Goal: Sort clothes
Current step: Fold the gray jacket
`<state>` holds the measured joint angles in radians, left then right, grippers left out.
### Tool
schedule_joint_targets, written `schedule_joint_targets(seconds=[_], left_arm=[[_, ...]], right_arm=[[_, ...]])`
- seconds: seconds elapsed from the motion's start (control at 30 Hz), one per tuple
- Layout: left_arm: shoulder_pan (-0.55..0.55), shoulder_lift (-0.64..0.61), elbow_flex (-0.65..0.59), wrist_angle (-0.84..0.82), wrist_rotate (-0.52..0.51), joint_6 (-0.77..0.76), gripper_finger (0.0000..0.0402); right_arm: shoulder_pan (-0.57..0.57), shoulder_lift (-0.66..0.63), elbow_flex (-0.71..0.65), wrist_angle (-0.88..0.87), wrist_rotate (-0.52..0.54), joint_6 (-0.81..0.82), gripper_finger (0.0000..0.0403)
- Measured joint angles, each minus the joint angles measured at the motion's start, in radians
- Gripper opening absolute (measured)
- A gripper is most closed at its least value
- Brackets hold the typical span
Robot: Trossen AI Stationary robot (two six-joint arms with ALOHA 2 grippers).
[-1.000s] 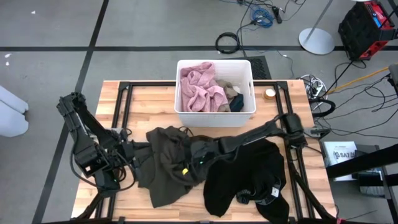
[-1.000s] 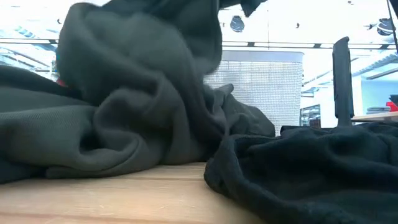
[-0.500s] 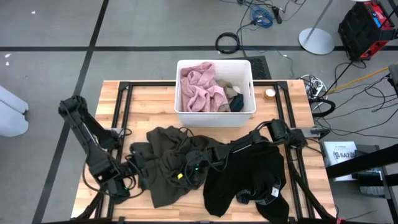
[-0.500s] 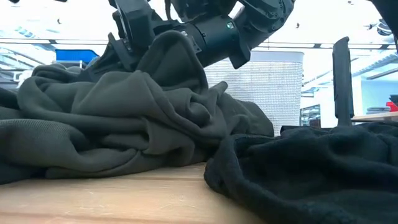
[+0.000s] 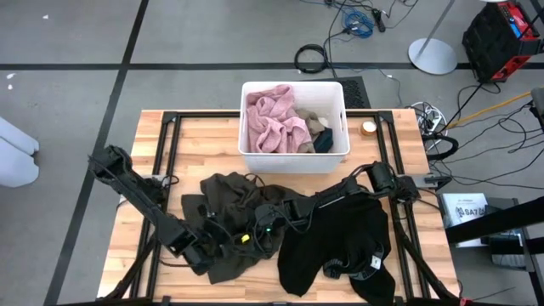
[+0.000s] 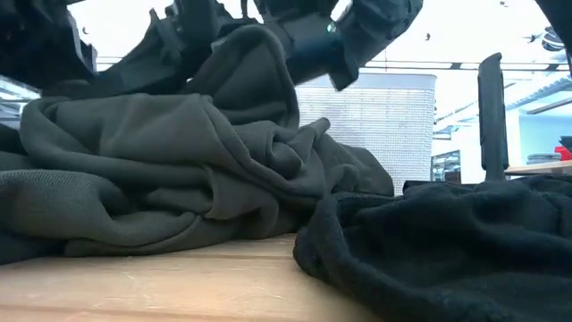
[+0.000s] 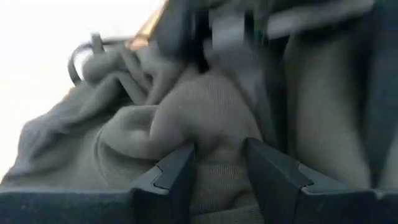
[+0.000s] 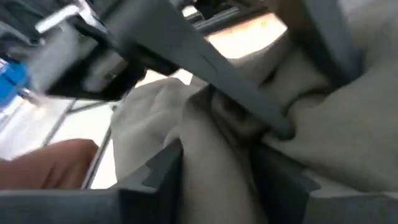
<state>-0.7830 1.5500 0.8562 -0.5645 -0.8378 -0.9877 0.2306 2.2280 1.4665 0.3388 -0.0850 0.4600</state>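
At the near edge of the wooden slatted table (image 5: pixel 191 136), the crumpled black fabric garment (image 5: pixel 336 242) lies spread on the right half, reaching almost to the front edge; in the low view it fills the near right foreground (image 6: pixel 447 250). Just to its left, touching it, sits the bunched olive-green fabric garment (image 5: pixel 228 223), heaped in thick folds (image 6: pixel 170 179).

Both arms meet over this olive-green heap. The left gripper (image 5: pixel 206 252) comes in low from the left and rests at the near-left part of the garment. Its own wrist view shows its two dark fingers (image 7: pixel 176 174) standing apart with a fold of olive cloth (image 7: pixel 199 124) bulging between them — parted, pressed to the fabric, not closed on it. The right gripper (image 5: pixel 255 231) reaches across from the right, over the edge of the black garment, and sits on the middle of the olive-green one. Its wrist view shows its fingers (image 8: pixel 163 163) apart as well, with a ridge of the cloth (image 8: pixel 211 149) lying between them, and whether they clasp it cannot be told.

Farther back, in the middle of the table's far side, stands the white rectangular plastic bin (image 5: pixel 294 154). Inside it lies the fuzzy pink garment (image 5: pixel 274 119), filling the left and centre, with a beige-khaki piece (image 5: pixel 314 125) and a dark teal-blue piece (image 5: pixel 323 140) tucked at the right — all well apart from the grippers.
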Motion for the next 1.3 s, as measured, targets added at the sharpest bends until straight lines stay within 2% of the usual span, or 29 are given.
schedule_joint_targets(seconds=[0.17, 0.3, 0.47, 0.57, 0.63, 0.77, 0.87, 1.13, 1.3], left_arm=[[0.010, 0.038, 0.001, 0.010, 0.045, -0.020, 0.0153], [0.010, 0.037, 0.001, 0.010, 0.053, -0.028, 0.0153], [0.010, 0.033, 0.001, 0.009, 0.062, -0.049, 0.0153], [0.010, 0.033, 0.001, 0.008, 0.064, -0.052, 0.0153], [0.010, 0.033, 0.001, 0.008, 0.065, -0.052, 0.0153], [0.010, 0.033, 0.001, 0.008, 0.069, -0.052, 0.0153], [0.010, 0.032, 0.001, 0.008, 0.082, -0.053, 0.0153], [0.010, 0.032, 0.001, 0.008, 0.114, -0.052, 0.0153], [0.010, 0.032, 0.001, 0.014, 0.119, -0.054, 0.0153]], right_arm=[[-0.006, -0.105, -0.001, -0.158, 0.015, -0.058, 0.0178], [-0.007, -0.230, 0.000, -0.433, 0.035, -0.083, 0.0169], [0.015, -0.385, 0.001, -0.869, 0.194, 0.010, 0.0158], [0.025, -0.423, 0.001, -1.064, 0.223, 0.100, 0.0158], [0.030, -0.425, 0.000, -1.133, 0.226, 0.149, 0.0160], [0.041, -0.408, -0.033, -1.149, 0.313, 0.174, 0.0169], [0.040, -0.395, -0.075, -1.131, 0.321, 0.133, 0.0180], [0.040, -0.396, -0.253, -0.867, 0.319, -0.221, 0.0200], [0.015, -0.397, -0.345, -0.778, 0.314, -0.189, 0.0200]])
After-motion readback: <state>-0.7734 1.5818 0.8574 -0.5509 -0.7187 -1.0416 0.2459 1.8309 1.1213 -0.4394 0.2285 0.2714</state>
